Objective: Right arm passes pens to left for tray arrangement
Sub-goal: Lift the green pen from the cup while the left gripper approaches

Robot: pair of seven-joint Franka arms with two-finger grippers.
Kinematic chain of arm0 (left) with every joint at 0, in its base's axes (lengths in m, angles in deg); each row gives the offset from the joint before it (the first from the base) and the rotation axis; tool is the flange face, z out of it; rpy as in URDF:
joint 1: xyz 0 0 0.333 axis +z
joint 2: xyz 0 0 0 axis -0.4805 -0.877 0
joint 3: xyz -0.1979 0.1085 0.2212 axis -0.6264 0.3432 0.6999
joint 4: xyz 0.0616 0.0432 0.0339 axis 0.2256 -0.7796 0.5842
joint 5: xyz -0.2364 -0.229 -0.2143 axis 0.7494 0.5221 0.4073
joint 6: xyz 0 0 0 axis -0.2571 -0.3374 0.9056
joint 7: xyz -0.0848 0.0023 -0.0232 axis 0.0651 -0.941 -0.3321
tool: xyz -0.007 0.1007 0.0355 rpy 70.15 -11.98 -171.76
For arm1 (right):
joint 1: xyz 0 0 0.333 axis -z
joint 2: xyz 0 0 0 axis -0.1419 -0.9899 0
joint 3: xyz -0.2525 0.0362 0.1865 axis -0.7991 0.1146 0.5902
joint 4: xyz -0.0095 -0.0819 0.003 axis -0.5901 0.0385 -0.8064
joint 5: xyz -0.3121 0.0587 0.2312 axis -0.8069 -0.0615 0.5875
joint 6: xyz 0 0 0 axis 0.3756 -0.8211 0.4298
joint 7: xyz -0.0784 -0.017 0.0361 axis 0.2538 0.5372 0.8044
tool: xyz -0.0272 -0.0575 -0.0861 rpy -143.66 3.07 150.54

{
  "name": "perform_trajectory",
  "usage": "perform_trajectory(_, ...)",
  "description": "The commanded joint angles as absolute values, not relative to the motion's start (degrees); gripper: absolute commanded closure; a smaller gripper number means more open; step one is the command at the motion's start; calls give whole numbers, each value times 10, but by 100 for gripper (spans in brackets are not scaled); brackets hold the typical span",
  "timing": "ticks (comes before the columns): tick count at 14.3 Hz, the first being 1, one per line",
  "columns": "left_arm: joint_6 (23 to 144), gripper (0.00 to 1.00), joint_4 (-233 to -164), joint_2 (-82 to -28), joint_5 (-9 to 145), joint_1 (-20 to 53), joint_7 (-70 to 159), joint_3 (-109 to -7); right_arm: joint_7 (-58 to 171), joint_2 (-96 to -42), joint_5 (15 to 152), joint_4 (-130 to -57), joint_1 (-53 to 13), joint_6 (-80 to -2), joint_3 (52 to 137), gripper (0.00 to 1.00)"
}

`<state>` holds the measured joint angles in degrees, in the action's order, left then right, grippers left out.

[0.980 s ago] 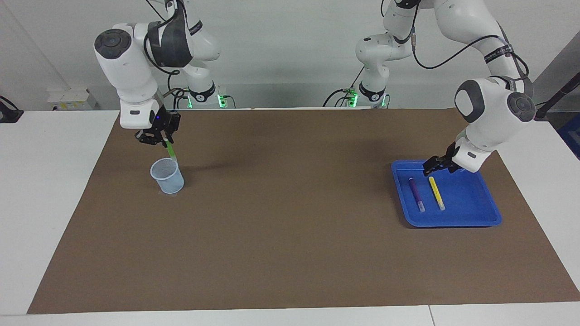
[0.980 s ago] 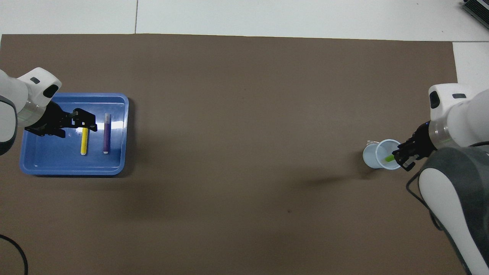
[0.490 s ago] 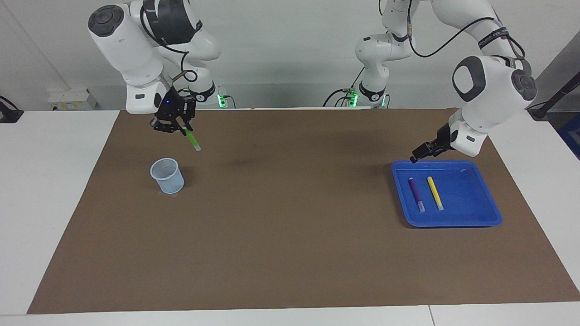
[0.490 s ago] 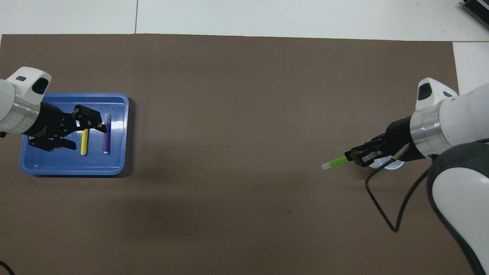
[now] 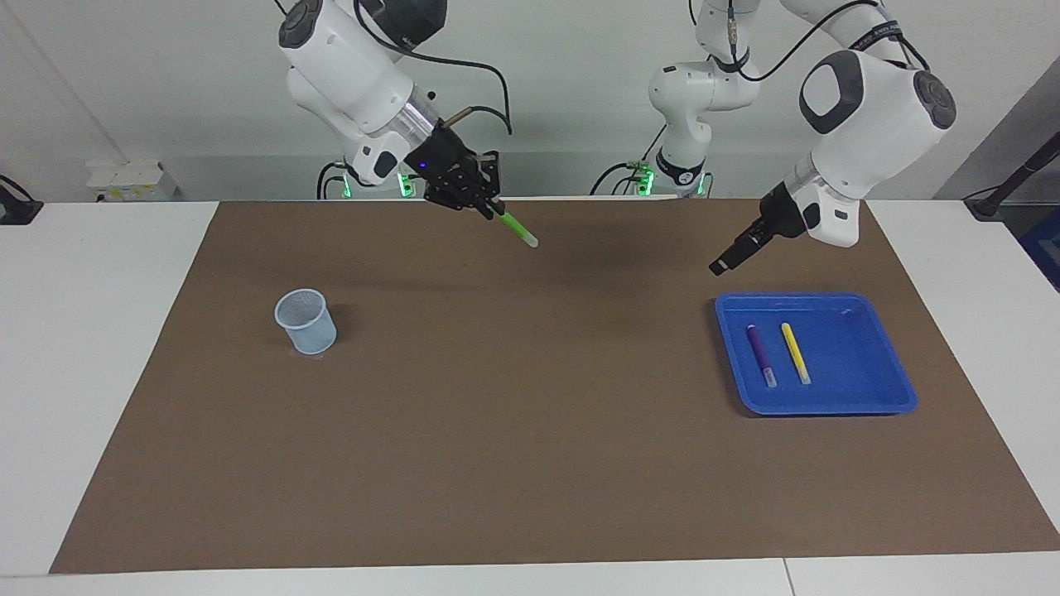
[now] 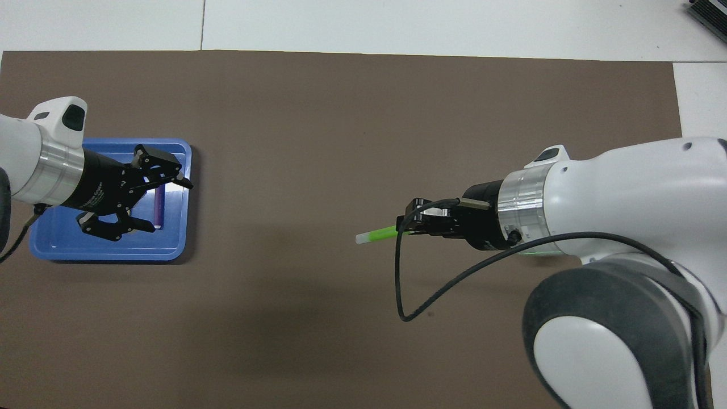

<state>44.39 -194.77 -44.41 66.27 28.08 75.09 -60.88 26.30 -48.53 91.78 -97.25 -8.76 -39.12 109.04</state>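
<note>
Two pens (image 5: 778, 354) in tray (image 5: 861, 401); one, seemingly green (image 5: 515, 228), in right gripper (image 5: 487, 209)

Right gripper (image 5: 484, 207), clamped on the green pen (image 5: 515, 228), is now up out of the cup (image 5: 305, 321) and high over the mat's middle, pen tip slanting toward the left arm's end. Left gripper (image 5: 722, 265), jaws spread, is lifted off the tray (image 5: 898, 389), now well above its rim.

Bright green slim marker pen (image 5: 513, 227) (pale tip); purple (image 5: 760, 354) and yellow (image 5: 797, 352) marker pens; bright blue plastic tray (image 5: 886, 364); pale-blue translucent mesh-patterned cup (image 5: 306, 321); plain brown mat (image 5: 497, 430).
</note>
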Motion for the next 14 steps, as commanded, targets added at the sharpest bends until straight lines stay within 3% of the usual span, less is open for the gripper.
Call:
perform_trajectory(1,467,0,-1991,-403,711,265,838,-603,161,-478,973,-1017,-133,-496,1092,100)
perform_trajectory(9,627,0,-2128,-310,839,215,1047,-603,94,-512,1042,-1045,-227,-652,1092,100)
perform_trajectory(14,666,0,-2142,-298,846,177,1152,-603,56,-530,1046,-1046,-273,-725,1092,100)
